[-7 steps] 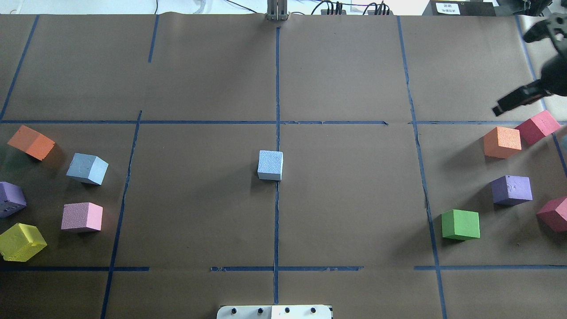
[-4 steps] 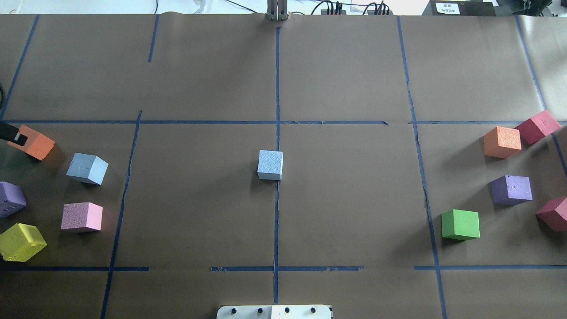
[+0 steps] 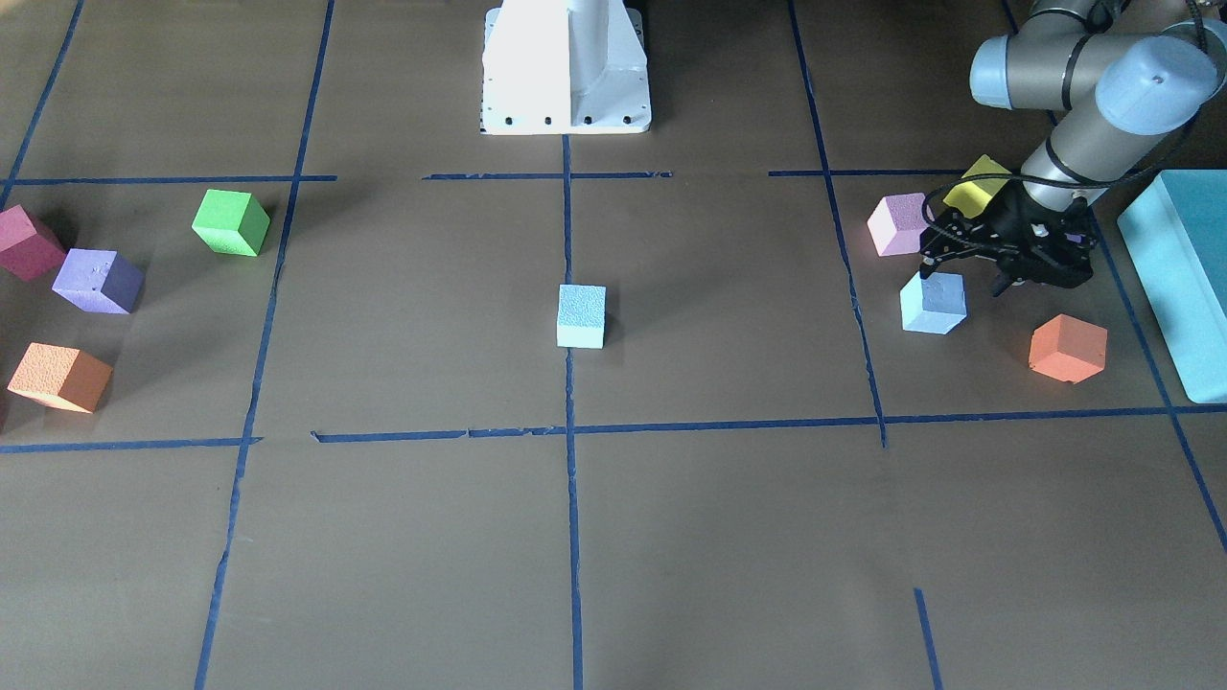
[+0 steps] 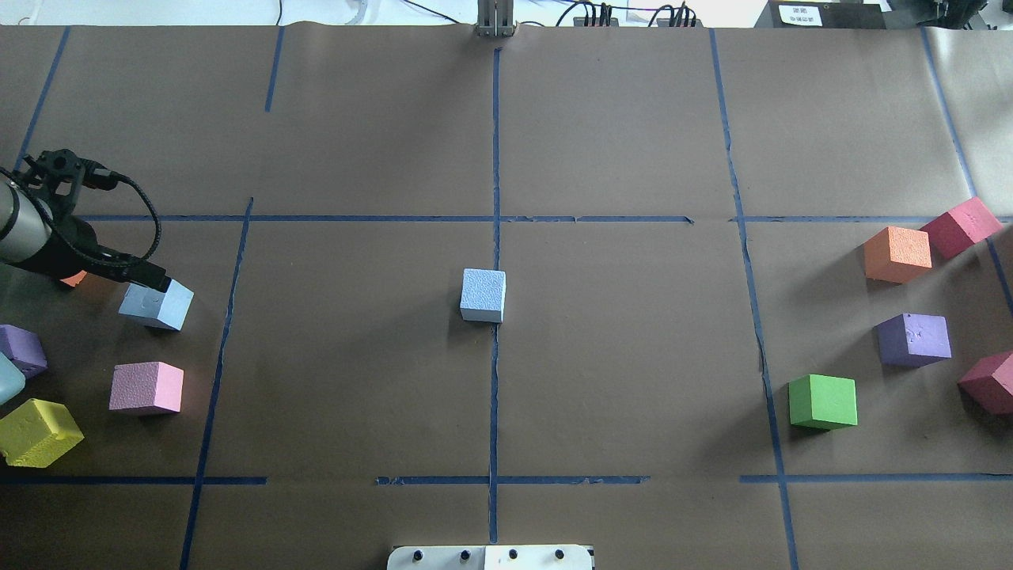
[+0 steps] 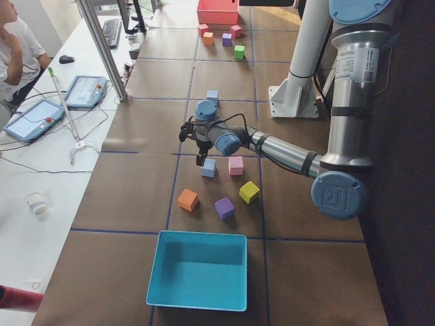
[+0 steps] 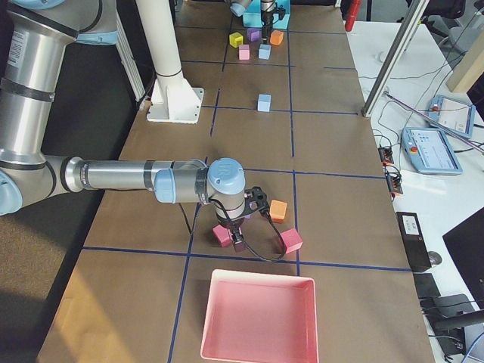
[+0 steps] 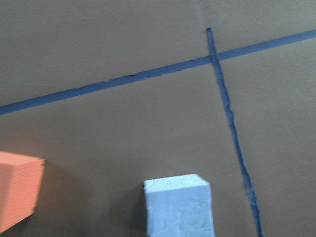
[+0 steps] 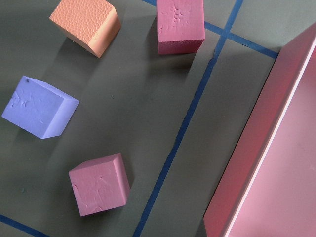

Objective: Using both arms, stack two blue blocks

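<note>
One light blue block (image 4: pixel 483 294) stands at the table's centre on the blue tape line; it also shows in the front view (image 3: pixel 581 315). The second blue block (image 4: pixel 157 303) lies at the left among other cubes, and shows in the front view (image 3: pixel 933 302) and at the bottom of the left wrist view (image 7: pixel 180 207). My left gripper (image 3: pixel 963 271) is open and empty, low over this block's far-left side, fingers pointing down. My right gripper (image 6: pixel 236 236) shows only in the exterior right view, over the crimson cubes; it is open.
Pink (image 4: pixel 146 388), yellow (image 4: pixel 38 431) and purple (image 4: pixel 20 348) cubes lie near the left blue block. A teal box (image 3: pixel 1179 278) stands beyond them. Orange (image 4: pixel 897 253), crimson (image 4: pixel 960 226), purple (image 4: pixel 914 339) and green (image 4: pixel 823 401) cubes lie right, near a pink tray (image 6: pixel 257 318).
My right gripper has left the overhead view at the upper right. My left arm has come in from the left edge, and its gripper is coming down towards the left blue block.
</note>
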